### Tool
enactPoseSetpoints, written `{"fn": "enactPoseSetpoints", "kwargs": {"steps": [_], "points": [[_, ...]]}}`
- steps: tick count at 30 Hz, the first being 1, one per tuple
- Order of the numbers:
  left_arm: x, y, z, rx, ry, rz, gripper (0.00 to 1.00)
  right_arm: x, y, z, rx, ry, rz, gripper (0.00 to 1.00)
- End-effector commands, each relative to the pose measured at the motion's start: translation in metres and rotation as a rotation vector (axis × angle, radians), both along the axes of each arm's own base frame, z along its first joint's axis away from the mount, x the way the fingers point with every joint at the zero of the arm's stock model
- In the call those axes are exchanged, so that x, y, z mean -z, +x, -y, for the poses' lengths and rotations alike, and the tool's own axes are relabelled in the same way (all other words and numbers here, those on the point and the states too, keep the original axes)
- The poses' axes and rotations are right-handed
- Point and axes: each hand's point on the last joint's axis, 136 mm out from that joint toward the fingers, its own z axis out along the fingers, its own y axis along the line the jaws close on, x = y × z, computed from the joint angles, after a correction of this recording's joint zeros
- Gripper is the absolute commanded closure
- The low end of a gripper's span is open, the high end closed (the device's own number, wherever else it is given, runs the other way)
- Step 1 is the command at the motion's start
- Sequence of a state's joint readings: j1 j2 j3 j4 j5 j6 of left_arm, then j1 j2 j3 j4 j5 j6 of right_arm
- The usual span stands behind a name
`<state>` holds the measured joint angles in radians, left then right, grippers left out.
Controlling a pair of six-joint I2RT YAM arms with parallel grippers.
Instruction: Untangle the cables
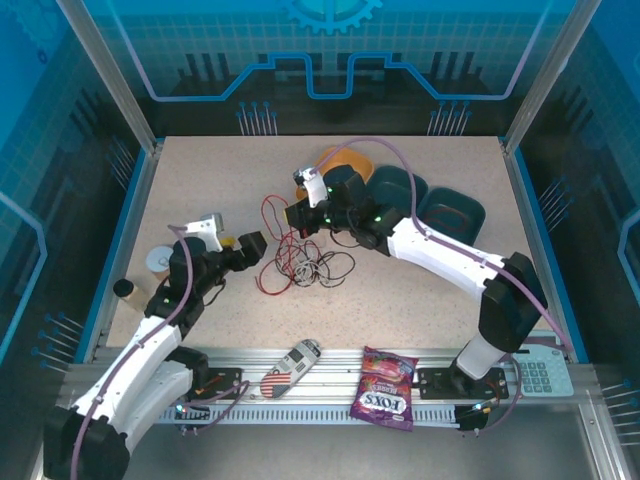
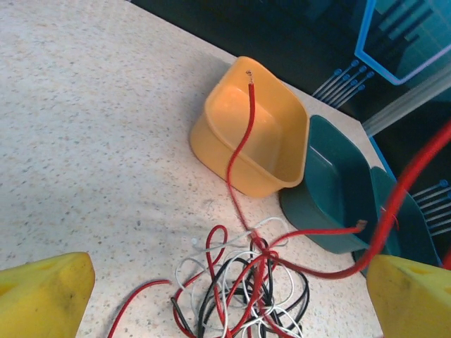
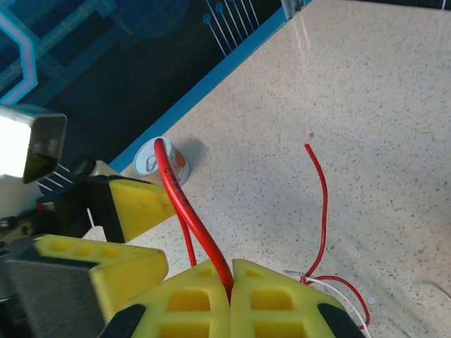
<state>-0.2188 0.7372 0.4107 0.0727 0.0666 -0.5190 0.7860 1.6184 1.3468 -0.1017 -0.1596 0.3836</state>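
- The left hand (image 1: 252, 246) hangs well above the surface (image 1: 200, 185), just left of the cable tangle. In the left wrist view its yellow fingers (image 2: 44, 296) stand wide apart, with nothing pinched between them.
- The right hand (image 3: 230, 282) is clamped on the red cable (image 3: 184, 204). Its two yellow fingers are pressed together with the wire rising out of the seam between them.
- In the top view the right hand sits at the upper edge of the tangle, facing the left hand across it.
- The red cable, black cable (image 2: 304, 294) and white cable (image 3: 331, 283) lie knotted in one loopy pile near the middle of the surface, between the two hands.
- One red end sticks up in front of the yellow bowl (image 2: 282, 151). A second bare red end lies over the teal bowl (image 2: 331, 190).
- A raised red strand passes close by the left hand's right finger; contact cannot be determined.
- The yellow bowl touches the teal bowl, with further teal bowls in a row to the right.
- A tin can (image 1: 158, 262) stands near the left edge, beside the left arm.
- A sweets bag (image 1: 385, 390) and a calculator (image 1: 545, 372) lie on the front rail.
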Motion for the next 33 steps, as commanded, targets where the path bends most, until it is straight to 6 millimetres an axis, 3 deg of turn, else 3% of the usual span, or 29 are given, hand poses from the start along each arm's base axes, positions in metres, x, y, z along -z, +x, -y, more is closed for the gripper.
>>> {"fn": "enactPoseSetpoints", "kwargs": {"steps": [1,21,33], "points": [[-0.003,0.002,-0.011,-0.076,-0.038,0.031,0.01,-0.02,-0.007,0.006,0.029,-0.03,0.048,0.96],[0.021,0.004,-0.004,-0.042,-0.032,-0.059,0.01,-0.126,-0.037,0.024,0.062,-0.029,0.25,0.94],[0.026,0.005,0.0,-0.023,-0.029,-0.076,0.01,-0.161,-0.048,0.051,0.101,-0.057,0.278,0.93]]}}
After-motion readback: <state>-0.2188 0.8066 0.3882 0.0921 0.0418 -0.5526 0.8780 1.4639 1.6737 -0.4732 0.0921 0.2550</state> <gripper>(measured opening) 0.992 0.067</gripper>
